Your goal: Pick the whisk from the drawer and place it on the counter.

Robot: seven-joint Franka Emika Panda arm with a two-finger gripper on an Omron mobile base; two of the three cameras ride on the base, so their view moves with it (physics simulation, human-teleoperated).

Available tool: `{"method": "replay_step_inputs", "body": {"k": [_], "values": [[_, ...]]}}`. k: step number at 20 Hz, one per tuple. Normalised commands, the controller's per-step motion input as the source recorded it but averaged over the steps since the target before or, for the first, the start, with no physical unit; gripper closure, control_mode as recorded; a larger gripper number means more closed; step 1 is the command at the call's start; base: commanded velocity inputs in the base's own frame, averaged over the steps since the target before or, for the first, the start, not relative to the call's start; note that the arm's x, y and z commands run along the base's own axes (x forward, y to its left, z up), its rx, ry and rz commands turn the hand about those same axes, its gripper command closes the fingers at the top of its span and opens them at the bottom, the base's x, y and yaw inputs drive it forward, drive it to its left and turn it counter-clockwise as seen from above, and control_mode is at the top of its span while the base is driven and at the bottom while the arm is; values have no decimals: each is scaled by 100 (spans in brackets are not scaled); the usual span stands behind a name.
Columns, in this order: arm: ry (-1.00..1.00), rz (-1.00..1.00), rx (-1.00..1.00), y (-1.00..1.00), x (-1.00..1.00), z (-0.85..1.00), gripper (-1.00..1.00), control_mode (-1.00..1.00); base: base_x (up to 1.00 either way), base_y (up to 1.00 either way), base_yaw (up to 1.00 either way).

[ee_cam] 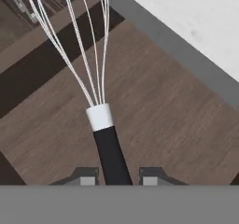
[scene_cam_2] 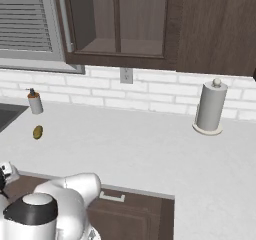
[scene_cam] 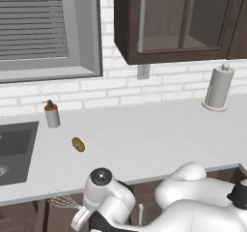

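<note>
— Where's the whisk (ee_cam: 100, 92) right now?

— Down at the drawer (ee_cam: 154, 125), below the worktop (scene_cam: 144, 139) edge. From the hand camera its black handle runs straight up between the two fingers (ee_cam: 84, 176), white collar above them, wire head fanning away from the hand. In the left base view the wires (scene_cam: 65, 202) poke out leftward past the arm's wrist, under the worktop lip

— So the fingers have it?

— Looks that way: one tip either side of the handle, close in on it. I judge them clenched on the whisk, though actual contact sits right at the picture's bottom edge

— Which way does it lie from the grip?

— Long axis in line with the gripper (ee_cam: 113, 177), head leading, handle end in the hand. The pale worktop slab shows at the upper right of the hand camera, just beyond the grey lip

— What does the next move turn on?

— Lifting clear of the drawer, then carrying the whisk up over that lip. Open worktop lies between the small yellow-brown lump (scene_cam: 78, 144) and the paper towel holder (scene_cam: 218, 87)
</note>
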Motion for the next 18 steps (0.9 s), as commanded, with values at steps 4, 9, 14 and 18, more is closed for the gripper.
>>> {"method": "replay_step_inputs", "body": {"k": [4, 9, 14, 18], "values": [[-10, 1, 0, 0, -10, 100, 100, -100, 0, 0, 0], [-3, 0, 0, -8, 4, 86, 100, -100, 0, 0, 0], [8, 0, 0, -26, 40, 48, 100, -100, 0, 0, 0], [10, 0, 0, -20, 87, 3, 100, -100, 0, 0, 0]]}}
